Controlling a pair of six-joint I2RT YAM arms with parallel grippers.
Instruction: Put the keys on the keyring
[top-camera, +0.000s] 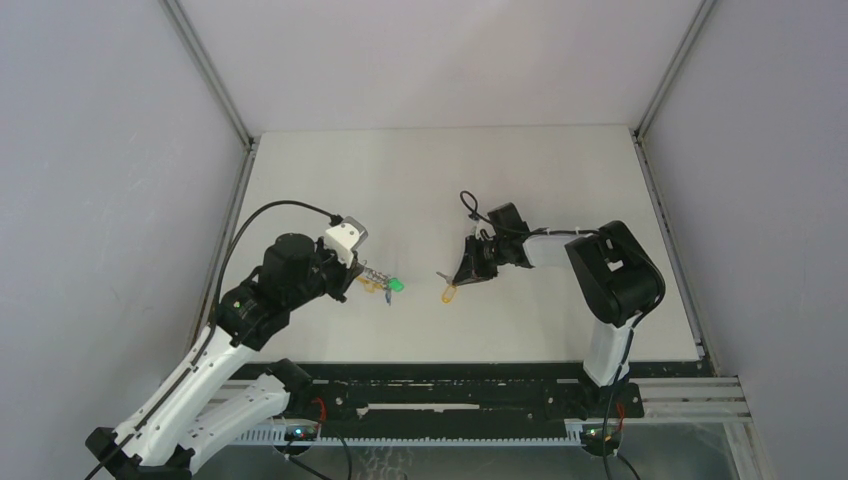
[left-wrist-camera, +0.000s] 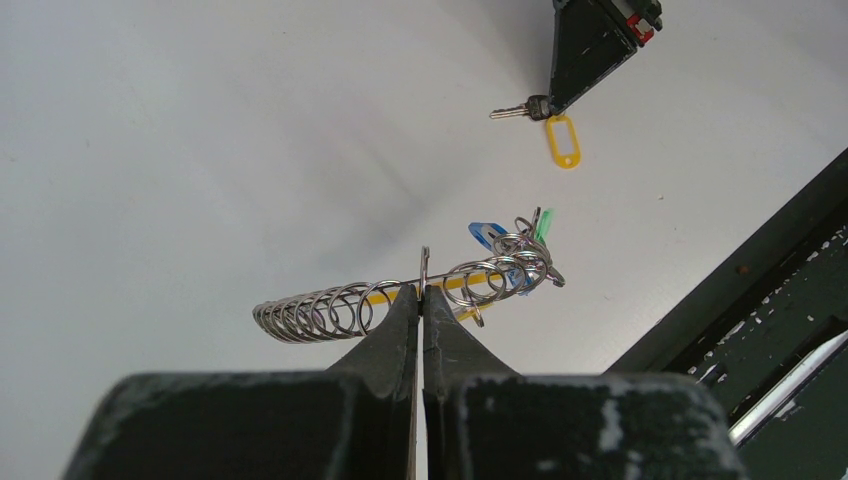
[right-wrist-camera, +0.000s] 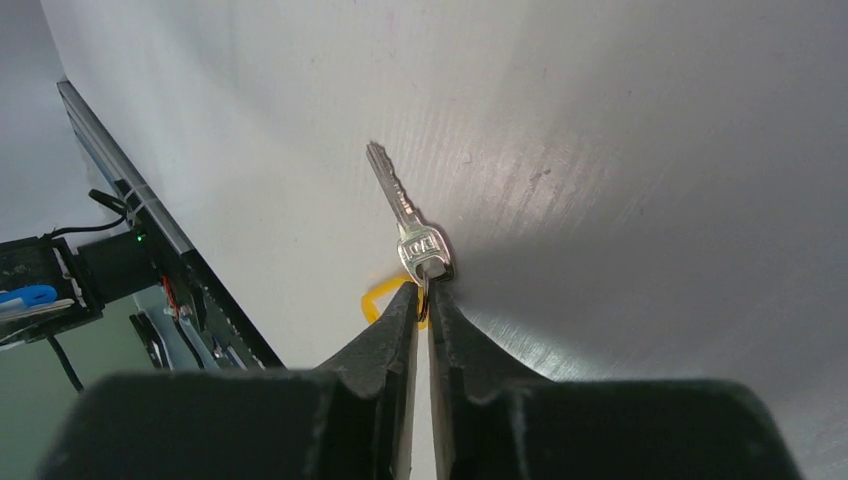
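left end effector (left-wrist-camera: 422, 298) pinched shut on keyring (left-wrist-camera: 310, 315) above the surface (top-camera: 420, 180), right end effector (right-wrist-camera: 427, 300) clamped shut on key (right-wrist-camera: 408, 220) at its head, well apart from keyring; risk: thin grip lets key twist or slip, missing the ring opening.

Flat, matte white tabletop (top-camera: 450, 180)

Coiled keyring (left-wrist-camera: 320, 312), silver key (right-wrist-camera: 405, 215) apart

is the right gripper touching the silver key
Touching. The right wrist view shows the right gripper with its fingertips closed on the head end of the silver key, with only a narrow gap visible between the fingertips.
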